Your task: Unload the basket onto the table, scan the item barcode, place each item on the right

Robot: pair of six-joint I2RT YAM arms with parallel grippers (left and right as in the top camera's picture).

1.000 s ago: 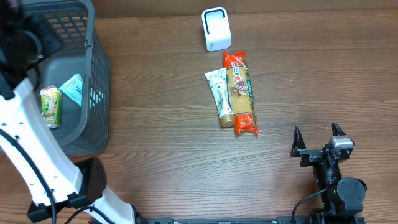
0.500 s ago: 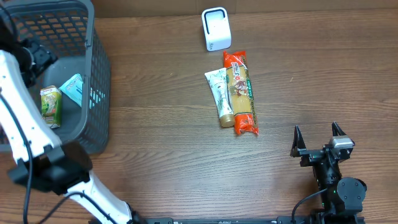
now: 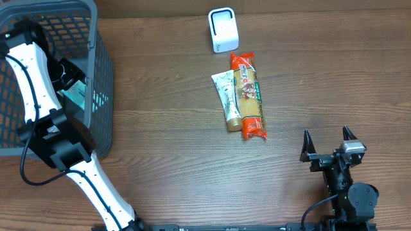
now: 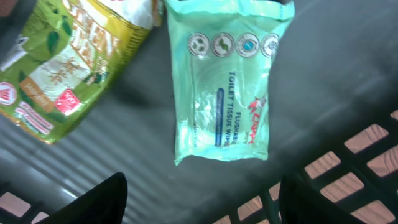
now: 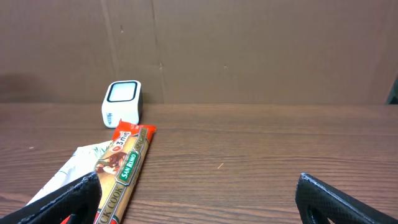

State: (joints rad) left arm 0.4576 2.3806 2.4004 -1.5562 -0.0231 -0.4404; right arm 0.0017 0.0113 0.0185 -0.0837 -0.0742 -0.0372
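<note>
In the left wrist view a mint-green flushable tissue pack (image 4: pixel 227 87) lies flat on the basket floor, with a green tea carton (image 4: pixel 62 62) to its left. My left gripper (image 4: pixel 199 205) hovers open just above and short of the pack, nothing between its fingers (image 4: pixel 99 202). From overhead the left gripper (image 3: pixel 67 77) is inside the grey basket (image 3: pixel 103 70), and its arm hides the carton. The white scanner (image 3: pixel 223 29) stands at the table's back. My right gripper (image 3: pixel 327 144) rests open and empty at the front right.
A long pasta packet (image 3: pixel 248 96) and a white tube (image 3: pixel 227 99) lie side by side just in front of the scanner. In the right wrist view the pasta packet (image 5: pixel 121 171) runs toward the scanner (image 5: pixel 122 101). The basket's slatted wall (image 4: pixel 367 155) is close on the right.
My left arm has swung down into the basket, now covering the carton from overhead, and its jaws have opened a little wider. The right arm has not moved.
</note>
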